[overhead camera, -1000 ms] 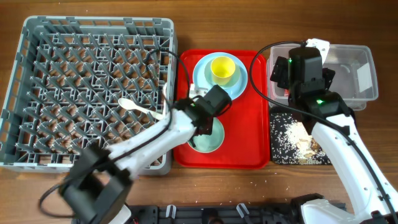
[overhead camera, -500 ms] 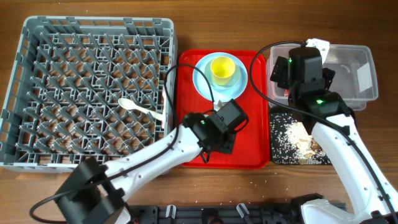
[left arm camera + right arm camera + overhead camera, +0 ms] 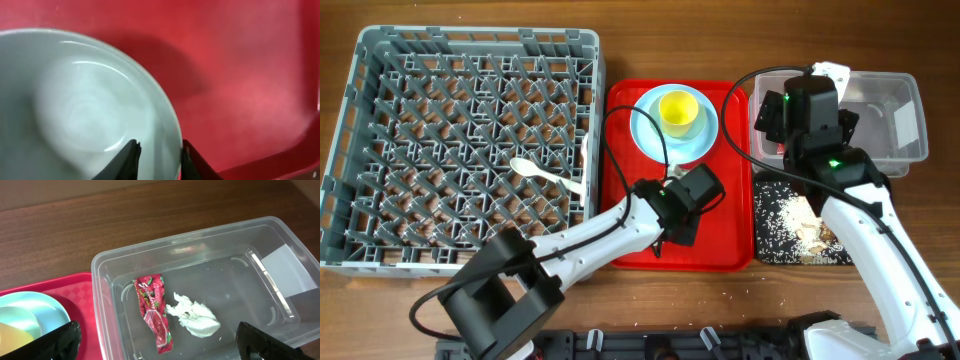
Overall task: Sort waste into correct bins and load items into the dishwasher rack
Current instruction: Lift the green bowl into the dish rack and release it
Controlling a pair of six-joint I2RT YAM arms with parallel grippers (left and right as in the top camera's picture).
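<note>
The mint-green bowl [image 3: 85,100] sits on the red tray [image 3: 240,75]. My left gripper [image 3: 159,145] is open, with one jaw inside the bowl's right rim and one outside it. From overhead the left arm hides the bowl. The pale blue plate [image 3: 650,130] with the yellow cup [image 3: 678,110] on it stands at the tray's far end. A white spoon [image 3: 545,176] lies in the grey dishwasher rack [image 3: 475,38]. My right gripper [image 3: 160,345] hangs wide open above the clear tub [image 3: 200,232], which holds the red wrapper [image 3: 154,307] and the white tissue [image 3: 195,315].
The black tray [image 3: 765,255] with whitish crumbs and beige chunks lies right of the red tray [image 3: 720,250], in front of the clear tub [image 3: 900,110]. The right arm reaches over it. Bare wood runs along the table's front edge.
My left gripper has moved right across the bowl to its right rim, and its jaws have parted from shut. The right arm has not moved.
</note>
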